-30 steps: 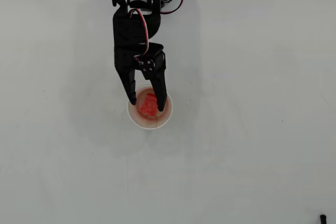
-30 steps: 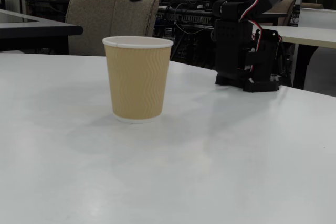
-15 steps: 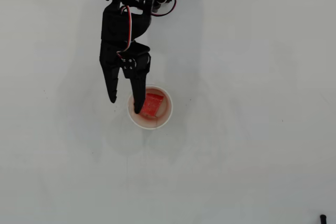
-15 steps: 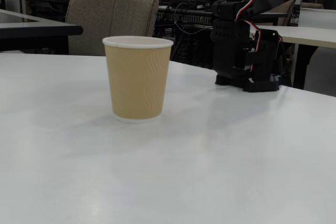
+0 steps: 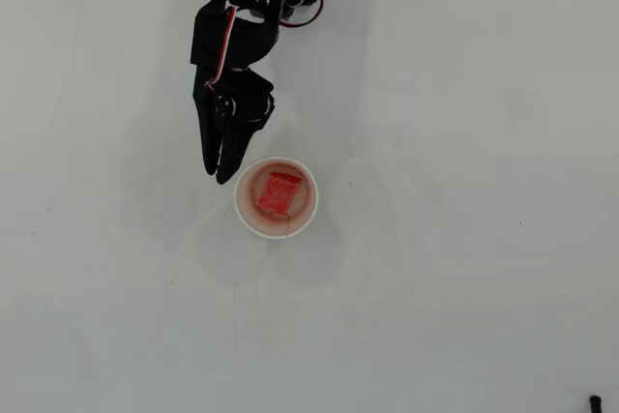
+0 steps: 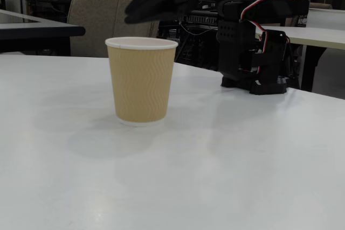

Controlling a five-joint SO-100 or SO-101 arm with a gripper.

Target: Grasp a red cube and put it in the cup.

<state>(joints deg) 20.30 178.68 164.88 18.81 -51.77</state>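
The red cube (image 5: 279,190) lies at the bottom of the cup (image 5: 246,214), seen from above in the overhead view. From the side, in the fixed view, the cup (image 6: 141,79) is tan and ribbed with a white rim, and the cube is hidden inside it. My black gripper (image 5: 217,172) hangs just left of the cup's rim in the overhead view, fingers together and empty. In the fixed view the gripper (image 6: 131,16) is above and behind the cup, clear of its mouth.
The arm's base (image 6: 253,52) stands at the back of the white table (image 5: 464,239). A padded chair (image 6: 108,22) and desks sit behind the table in the fixed view. A small dark object (image 5: 595,401) lies at the lower right corner.
The gripper left the cup's mouth, swung left in the overhead view and closed its fingers. The red cube stays in the cup.
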